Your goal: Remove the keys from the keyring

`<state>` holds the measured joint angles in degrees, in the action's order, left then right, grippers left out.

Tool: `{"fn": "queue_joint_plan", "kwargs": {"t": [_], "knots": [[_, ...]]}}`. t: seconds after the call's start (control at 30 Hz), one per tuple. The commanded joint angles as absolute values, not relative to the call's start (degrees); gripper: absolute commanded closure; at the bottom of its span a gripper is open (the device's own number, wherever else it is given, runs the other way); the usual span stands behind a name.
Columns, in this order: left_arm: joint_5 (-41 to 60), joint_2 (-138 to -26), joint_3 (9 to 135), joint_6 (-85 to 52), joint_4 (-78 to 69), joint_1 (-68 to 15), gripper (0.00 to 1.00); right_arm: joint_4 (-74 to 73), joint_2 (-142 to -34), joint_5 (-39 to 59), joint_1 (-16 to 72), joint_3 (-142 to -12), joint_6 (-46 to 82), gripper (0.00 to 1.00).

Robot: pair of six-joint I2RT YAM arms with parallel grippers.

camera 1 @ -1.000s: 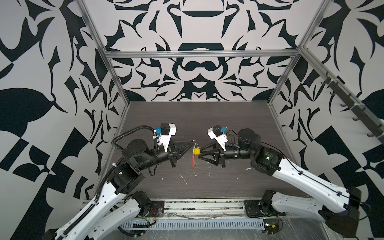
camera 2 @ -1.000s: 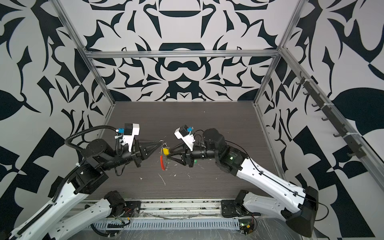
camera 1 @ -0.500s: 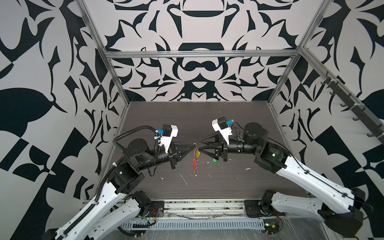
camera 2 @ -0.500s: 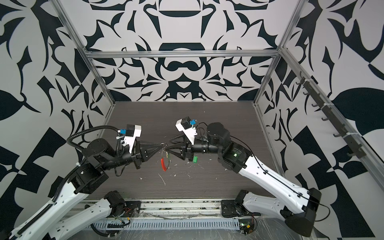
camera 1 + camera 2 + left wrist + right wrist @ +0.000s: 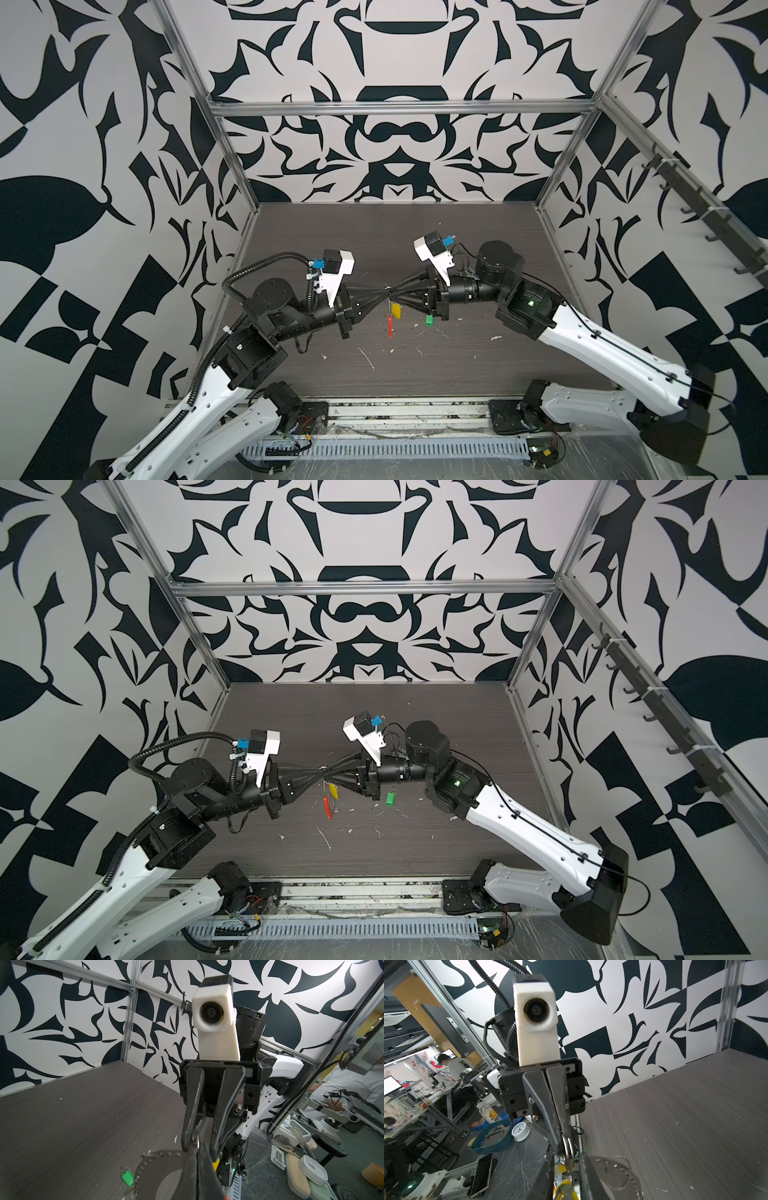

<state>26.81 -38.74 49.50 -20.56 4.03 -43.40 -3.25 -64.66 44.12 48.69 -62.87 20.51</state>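
Left tool (image 5: 385,292) is clamped on the keyring (image 5: 390,326) above the surface (image 5: 374,241); right tool (image 5: 395,293) meets the keyring, jaws narrow, grip unclear. 1 yellow key (image 5: 397,309) hangs under the keyring; 1 green key (image 5: 429,320) lies on the surface beside it.

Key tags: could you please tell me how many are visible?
2. The green tag lies on the table; the yellow tag hangs under the keyring. None seems hidden.
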Motion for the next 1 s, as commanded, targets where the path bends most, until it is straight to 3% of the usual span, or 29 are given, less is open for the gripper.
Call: {"fn": "queue_joint_plan", "kwargs": {"t": [0.0,0.37,0.5,0.6,0.67,0.8,0.97], "knots": [[26.95,-38.11,50.1,-20.44,1.93,-43.34,1.0,-7.1,-63.81,45.85,48.47,-62.36,21.64,0.8],[27.49,-38.5,50.45,-21.21,1.67,-43.34,1.0,-6.63,-63.54,45.43,48.32,-61.85,21.81,1.0],[27.27,-39.02,51.28,-21.73,3.12,-43.34,0.99,-5.57,-63.6,45.78,47.81,-62.39,21.72,1.0],[27.07,-38.89,52.5,-21.71,6.14,-43.33,0.72,-2.57,-63.37,46.22,47.05,-63.22,21.14,1.0],[27.19,-38.72,53.53,-21.62,8.88,-43.35,0.62,0.48,-63.28,46.88,46.46,-64.46,20.15,1.0],[27.95,-39.58,56.84,-19.97,16.45,-43.33,0.6,9.72,-64.02,47.81,46.22,-68.17,16.91,1.0],[30.66,-43.96,62.92,-18.29,27.35,-43.29,0.65,19.2,-65.65,48.55,46.01,-72.51,13.62,1.0]]}}
